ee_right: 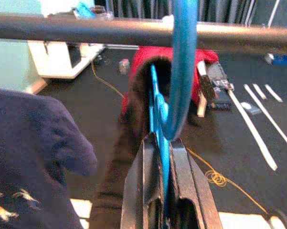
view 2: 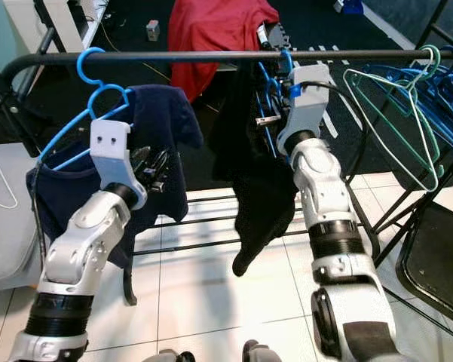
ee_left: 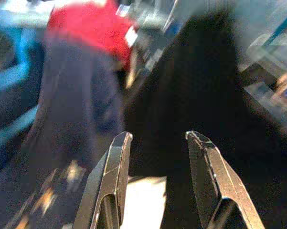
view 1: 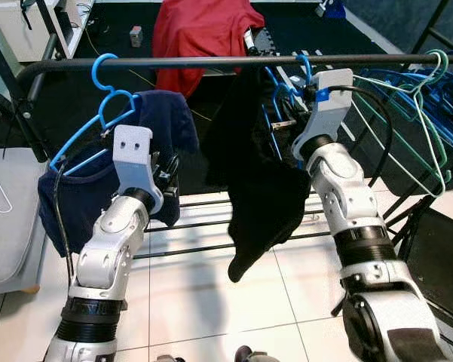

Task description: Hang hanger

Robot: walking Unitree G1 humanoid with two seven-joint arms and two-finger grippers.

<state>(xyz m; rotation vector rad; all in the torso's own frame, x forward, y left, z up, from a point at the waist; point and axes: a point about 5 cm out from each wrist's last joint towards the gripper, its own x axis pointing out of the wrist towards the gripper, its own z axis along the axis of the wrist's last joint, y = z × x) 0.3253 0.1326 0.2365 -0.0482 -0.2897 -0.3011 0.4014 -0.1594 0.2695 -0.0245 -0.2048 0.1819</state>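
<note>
Two silver arms raised toward a black horizontal clothes rail (view 1: 211, 62) above a white tiled floor (view 1: 211, 294)

Right gripper (ee_right: 163, 157) up at the rail, fingers clamped narrow on the neck of a blue plastic hanger (ee_right: 181, 71); hook thick, glossy and bright blue, curving up across the front of the rail, whether fully seated over it not clear; a second thinner blue curve just behind the neck, close against the fingers. Below the hook, a black garment (view 1: 260, 188) drooping from this hanger, long and limp, its lowest tip dangling above the tiles, between the two arms

Left gripper (ee_left: 160, 186) lower and to the left, fingers spread apart and holding nothing, pointed at dark cloth, picture blurred. Just beside it, a navy garment (view 1: 162, 124) on another blue hanger (view 1: 105, 83), hook over the rail near its left end

Far right of the rail: a bunch of bare wire hangers (view 1: 422, 98), green and blue, crowded together. Behind the rail, a red garment (view 1: 200, 34) draped over something on a dark floor mat (view 1: 113, 45). Lower rails of the rack (view 1: 203, 222) crossing behind the arms. Grey cushioned seat (view 1: 7, 219) at the left edge
</note>
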